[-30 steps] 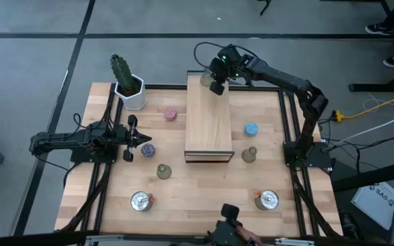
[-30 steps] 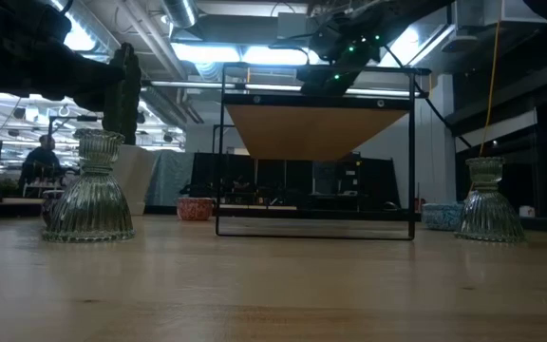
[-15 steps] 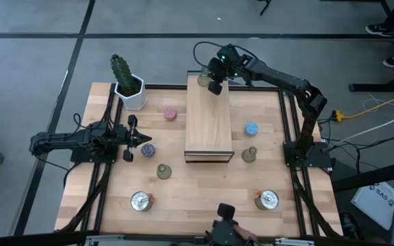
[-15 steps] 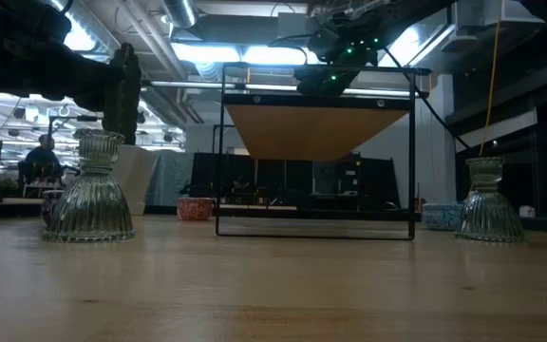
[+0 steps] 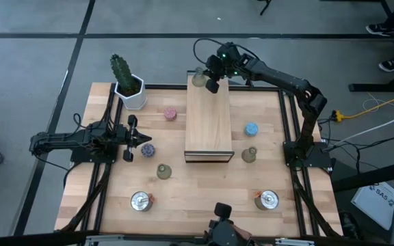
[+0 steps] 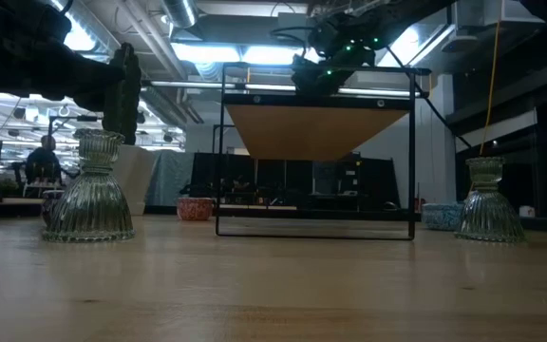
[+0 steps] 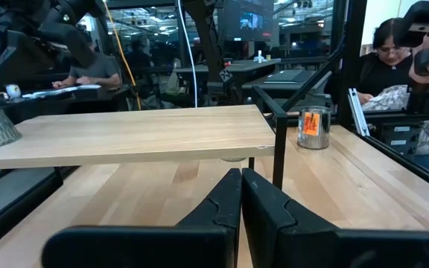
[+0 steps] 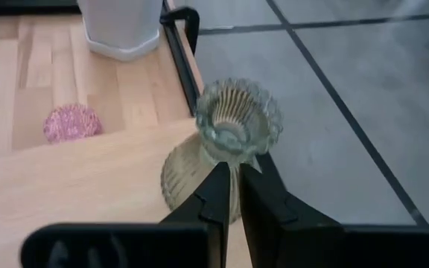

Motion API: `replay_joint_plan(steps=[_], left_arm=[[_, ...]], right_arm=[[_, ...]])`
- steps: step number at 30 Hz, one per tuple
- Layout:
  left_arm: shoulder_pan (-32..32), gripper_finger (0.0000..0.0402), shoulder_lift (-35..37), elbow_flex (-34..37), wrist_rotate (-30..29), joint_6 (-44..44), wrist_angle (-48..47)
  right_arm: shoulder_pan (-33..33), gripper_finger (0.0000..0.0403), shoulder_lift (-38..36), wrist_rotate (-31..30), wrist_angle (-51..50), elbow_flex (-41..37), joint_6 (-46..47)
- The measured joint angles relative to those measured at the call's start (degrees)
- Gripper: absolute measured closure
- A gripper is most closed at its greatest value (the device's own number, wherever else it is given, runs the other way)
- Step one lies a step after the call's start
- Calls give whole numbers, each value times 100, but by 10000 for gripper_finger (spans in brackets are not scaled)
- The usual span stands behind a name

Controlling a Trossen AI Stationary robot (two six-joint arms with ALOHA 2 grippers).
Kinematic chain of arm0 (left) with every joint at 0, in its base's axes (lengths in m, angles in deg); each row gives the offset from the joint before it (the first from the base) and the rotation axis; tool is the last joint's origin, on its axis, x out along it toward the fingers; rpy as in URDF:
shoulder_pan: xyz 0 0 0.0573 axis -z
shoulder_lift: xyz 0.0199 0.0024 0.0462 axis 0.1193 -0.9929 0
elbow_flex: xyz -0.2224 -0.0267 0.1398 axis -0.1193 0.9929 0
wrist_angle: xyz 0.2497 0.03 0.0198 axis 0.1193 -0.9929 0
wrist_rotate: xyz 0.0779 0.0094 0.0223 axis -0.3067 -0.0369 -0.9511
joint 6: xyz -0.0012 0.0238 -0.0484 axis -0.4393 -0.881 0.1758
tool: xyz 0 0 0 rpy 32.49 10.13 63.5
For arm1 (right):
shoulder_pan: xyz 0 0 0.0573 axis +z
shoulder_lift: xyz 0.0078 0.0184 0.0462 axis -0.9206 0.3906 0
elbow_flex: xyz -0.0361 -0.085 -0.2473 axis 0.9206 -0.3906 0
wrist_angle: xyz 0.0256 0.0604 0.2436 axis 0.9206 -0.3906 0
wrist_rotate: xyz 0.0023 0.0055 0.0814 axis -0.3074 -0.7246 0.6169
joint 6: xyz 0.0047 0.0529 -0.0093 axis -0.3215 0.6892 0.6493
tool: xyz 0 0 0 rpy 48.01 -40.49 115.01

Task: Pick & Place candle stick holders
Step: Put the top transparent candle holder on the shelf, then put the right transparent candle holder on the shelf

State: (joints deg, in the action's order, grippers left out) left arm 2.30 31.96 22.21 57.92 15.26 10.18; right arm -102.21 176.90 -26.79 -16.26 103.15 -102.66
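Dark right gripper (image 5: 213,85): over the far end of the wooden board (image 5: 209,119), fingers drawn together to a narrow slit. In the right wrist view, fingertips (image 8: 216,179) at the lower body of an olive-green bell-shaped holder (image 8: 229,123); contact not possible to tell.

Olive-green bell-shaped holder (image 5: 198,78): upright, open mouth up, on the far left corner of the board, at the right gripper.

Wooden board: long, light, raised on a dark frame, lying from the table's far edge toward the middle of the table (image 5: 204,198).

Pink holder (image 5: 171,113): on the table, left of the board's far half.

Cactus in white pot (image 5: 132,92): at the table's far left corner.

Blue holder (image 5: 252,128): on the table, right of the board.

Second olive-green holder (image 5: 250,154): near the board's near right corner, upright.

Third olive-green holder (image 5: 163,171): off the board's near left corner, toward the table's middle, upright.

Left gripper (image 5: 144,139): raised near the table's left edge, pointing toward the board, fingers pressed shut, empty.

Purple holder (image 5: 146,148): just beside the left gripper's tips.

Silver holders: one (image 5: 141,201) near the near left corner, one (image 5: 267,199) near the near right corner, well apart.
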Motion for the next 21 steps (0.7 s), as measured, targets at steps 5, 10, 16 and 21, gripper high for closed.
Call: replay_joint_plan(steps=[5, 10, 16, 21], left_arm=[[0, 395, 2, 2, 0, 2, 0], [-1, 395, 1, 1, 0, 1, 0], [0, 395, 2, 0, 0, 2, 0], [-1, 395, 2, 2, 0, 2, 0]], right_arm=[[-2, 369, 0, -33, -217, 0, -1], [0, 369, -137, -34, -582, 55, -1], [70, 369, -422, -55, -1089, 63, -1], [221, 369, -667, -51, -1568, 63, -1]])
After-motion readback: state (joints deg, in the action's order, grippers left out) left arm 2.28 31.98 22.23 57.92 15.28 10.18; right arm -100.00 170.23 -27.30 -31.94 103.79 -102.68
